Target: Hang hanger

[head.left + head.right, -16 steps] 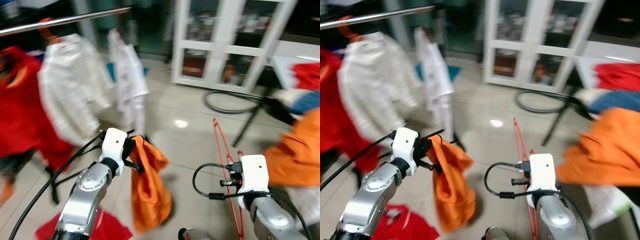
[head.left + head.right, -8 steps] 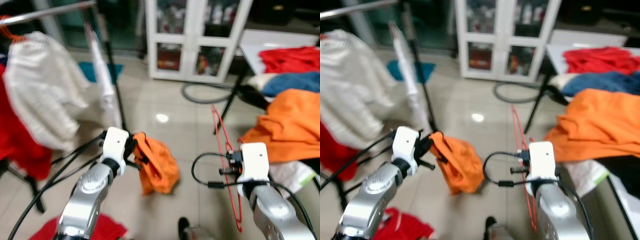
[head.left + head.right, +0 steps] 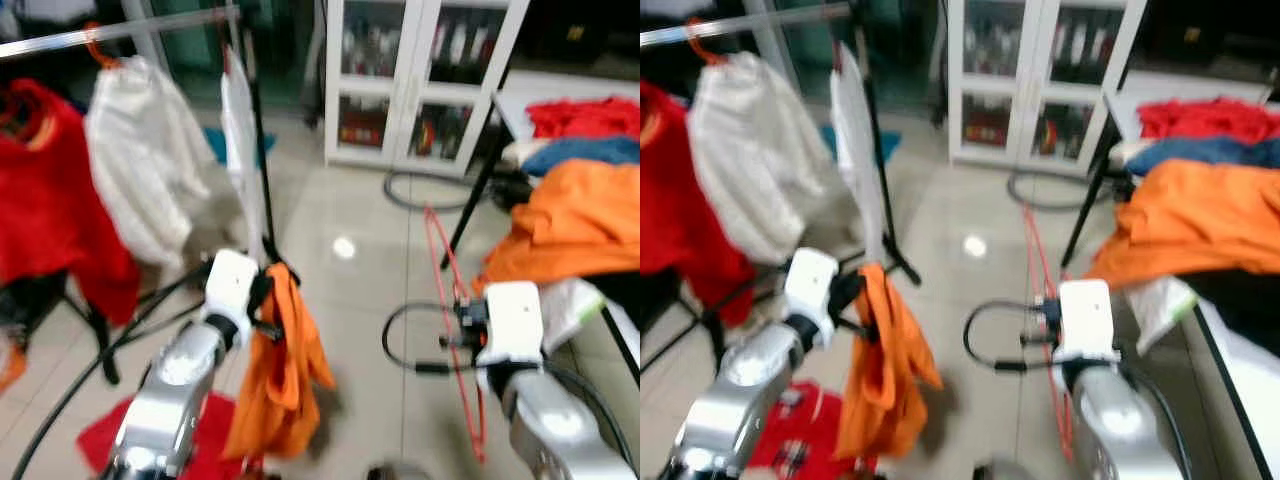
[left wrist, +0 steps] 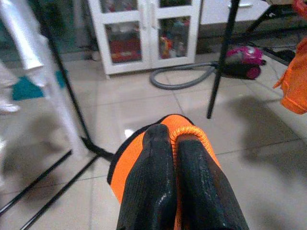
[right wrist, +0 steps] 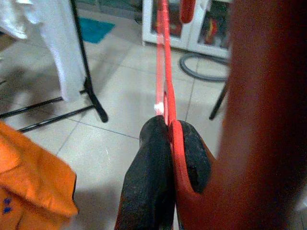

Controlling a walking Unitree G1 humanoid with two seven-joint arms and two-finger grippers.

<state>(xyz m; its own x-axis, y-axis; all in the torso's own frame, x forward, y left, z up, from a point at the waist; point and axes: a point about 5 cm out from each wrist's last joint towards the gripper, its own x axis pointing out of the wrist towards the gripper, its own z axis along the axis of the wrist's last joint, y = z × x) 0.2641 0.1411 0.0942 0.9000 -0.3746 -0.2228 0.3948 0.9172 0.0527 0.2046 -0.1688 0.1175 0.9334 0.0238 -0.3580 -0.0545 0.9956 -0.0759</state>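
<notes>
Over bare floor tiles, our right claw (image 5: 165, 143) pinches the red hanger (image 3: 452, 300): thin wire, light, springy; we'd grip near its hook. Left claw (image 4: 175, 143) is clamped on limp orange cloth (image 3: 280, 380). Clothes rail (image 3: 120, 28) ahead-left.

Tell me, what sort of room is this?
Probably a home laundry or utility room: clothes hang on a rack, more clothes pile on a table, and a white cabinet stands on the tiled floor.

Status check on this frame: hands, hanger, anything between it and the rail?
Left hand shut on orange garment. Right hand shut on red hanger, not yet on rail. White shirt and red garment already hang on that rail.
</notes>
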